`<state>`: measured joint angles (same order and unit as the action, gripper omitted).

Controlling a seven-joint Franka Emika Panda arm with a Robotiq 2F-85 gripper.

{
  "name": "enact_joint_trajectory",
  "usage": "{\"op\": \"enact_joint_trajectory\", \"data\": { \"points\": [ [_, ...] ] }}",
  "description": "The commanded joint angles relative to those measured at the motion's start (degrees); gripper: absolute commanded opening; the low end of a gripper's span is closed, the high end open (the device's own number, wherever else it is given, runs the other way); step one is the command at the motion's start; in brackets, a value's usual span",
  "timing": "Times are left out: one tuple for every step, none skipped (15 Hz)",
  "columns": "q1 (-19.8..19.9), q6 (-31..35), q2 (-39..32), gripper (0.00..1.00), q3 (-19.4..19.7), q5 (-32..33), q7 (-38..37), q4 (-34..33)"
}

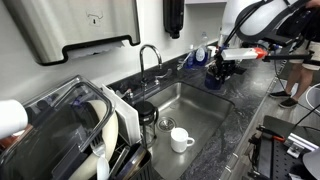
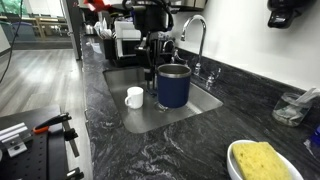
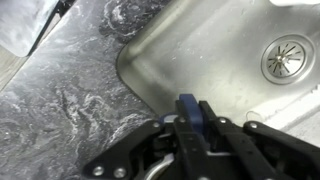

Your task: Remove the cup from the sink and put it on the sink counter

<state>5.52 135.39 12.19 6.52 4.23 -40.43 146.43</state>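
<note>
The cup (image 2: 173,88) sits in the pincer (image 1: 222,68), directly under it, at the end of the sink (image 3: 220,50). In the wrist view the table (image 3: 70,90) spreads left of the pincer, the drain (image 3: 285,56) ahead to its right. A second mug (image 1: 181,139) stands in the sink, well apart from the pincer. The faucet (image 1: 150,58) stands at the sink's rim.

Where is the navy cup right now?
In an exterior view the cup is in the gripper at the edge of the sink, just right of the white mug.
</note>
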Motion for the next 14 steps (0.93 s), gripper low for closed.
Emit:
{"op": "enact_joint_trajectory", "data": {
  "points": [
    [6.2, -3.6, 1.2, 0.04, 1.2, 1.2, -1.7, -1.4],
    [7.5, -3.5, 1.1, 0.04, 1.5, 1.2, -1.9, -1.5],
    [8.8, -2.9, 0.1, 0.04, 2.1, 1.3, -2.0, -1.6],
    [9.7, -2.5, -0.6, 0.04, 2.4, 1.4, -2.3, -1.4],
    [10.4, -2.2, -1.1, 0.04, 2.7, 1.3, -2.6, -1.3],
    [10.9, -1.6, -2.0, 0.04, 3.1, 1.0, -2.8, -1.1],
    [11.1, -1.2, -2.7, 0.04, 3.3, 0.8, -3.2, -1.0],
    [11.2, -0.9, -3.6, 0.04, 3.5, 0.6, -3.5, -0.9],
    [11.1, -0.7, -4.6, 0.04, 3.7, 0.4, -3.8, -0.9],
    [10.9, -0.4, -5.6, 0.04, 3.8, 0.3, -4.3, -0.9],
    [10.8, -0.1, -6.5, 0.04, 4.0, 0.2, -4.8, -0.9],
    [10.6, 0.3, -7.4, 0.04, 4.1, 0.1, -5.2, -0.9],
    [10.5, 0.8, -8.3, 0.04, 4.2, 0.1, -5.6, -0.9],
    [10.3, 1.1, -9.1, 0.04, 4.4, 0.0, -5.8, -0.9]
  ]
}}
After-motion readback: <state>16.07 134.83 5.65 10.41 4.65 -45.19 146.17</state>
